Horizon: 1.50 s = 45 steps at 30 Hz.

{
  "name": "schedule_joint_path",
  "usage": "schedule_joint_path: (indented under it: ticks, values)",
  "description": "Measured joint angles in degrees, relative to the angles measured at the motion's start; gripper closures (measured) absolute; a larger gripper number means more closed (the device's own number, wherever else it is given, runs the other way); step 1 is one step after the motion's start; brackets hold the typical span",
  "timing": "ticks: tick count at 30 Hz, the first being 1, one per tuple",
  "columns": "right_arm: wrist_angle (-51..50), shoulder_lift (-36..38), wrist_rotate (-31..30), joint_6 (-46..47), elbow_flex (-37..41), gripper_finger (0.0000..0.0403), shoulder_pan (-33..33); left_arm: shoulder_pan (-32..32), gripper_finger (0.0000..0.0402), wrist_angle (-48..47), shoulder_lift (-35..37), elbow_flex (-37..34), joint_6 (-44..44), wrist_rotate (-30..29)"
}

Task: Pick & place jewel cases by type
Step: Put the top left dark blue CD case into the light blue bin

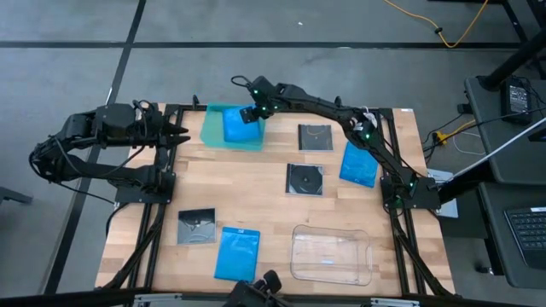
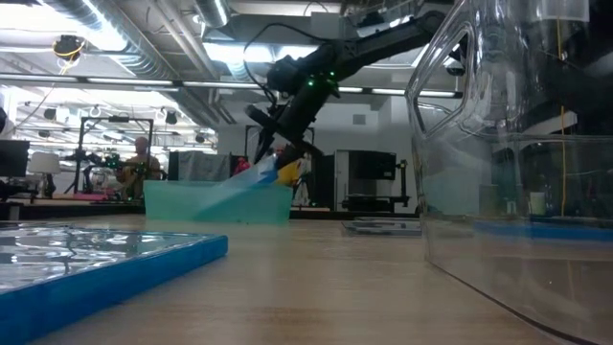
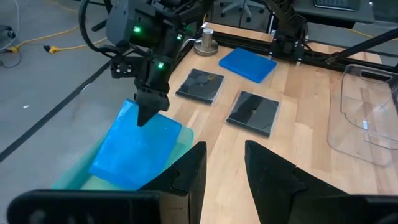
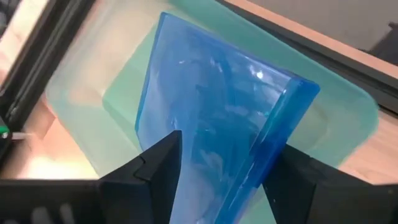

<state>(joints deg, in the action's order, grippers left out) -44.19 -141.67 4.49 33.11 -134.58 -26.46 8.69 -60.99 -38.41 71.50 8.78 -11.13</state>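
Observation:
My right gripper [image 1: 253, 113] is over the teal tray [image 1: 215, 128] at the table's far side, part open around a bright blue jewel case [image 1: 239, 128] that slants down into the tray. My left gripper [image 3: 224, 168] is open and empty at the table's far left, near the tray. Two more blue cases lie flat on the table, one at the right [image 1: 359, 164] and one at the near edge [image 1: 237, 253]. Three dark grey disc cases [image 1: 315, 136] [image 1: 304, 179] [image 1: 196, 226] also lie flat on the table. My right gripper has the blue case's upper end [image 4: 217, 180] loose between its two fingers [image 4: 155, 168]. The fingers come from above, slanting down toward the table's left. The case is tilted, and its lower end [image 3: 118, 168] rests inside the teal tray.
A larger clear plastic tray [image 1: 333, 253] stands at the table's near right. The black frame rails [image 1: 162, 170] run along the table's left and right sides. Bare wood shows in the middle [image 1: 256, 192].

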Motion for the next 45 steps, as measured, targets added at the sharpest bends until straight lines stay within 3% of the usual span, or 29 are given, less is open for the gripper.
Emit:
schedule_joint_path:
  ticks: [7, 29, 38, 45]
  values:
    - [2.8, 0.0, 0.0, 0.9, 0.0, 0.0201, 0.7, 0.0, 0.03, 0.0, 0.0, 0.0, 0.4, -0.2]
    - [-4.5, -0.1, -6.0, -5.0, 0.0, 0.0201, 1.8, 0.0, 0.03, 2.8, 0.0, 0.0, 1.1, -0.2]
    - [-5.7, -0.1, -5.5, -5.3, -0.3, 0.0201, 1.8, 0.0, 0.03, 2.8, 0.0, 0.0, 0.9, -1.7]
    - [-2.4, -0.2, -1.8, -6.3, -0.3, 0.0201, 2.0, 0.0, 0.03, 2.7, -0.3, 0.0, 0.9, -2.9]
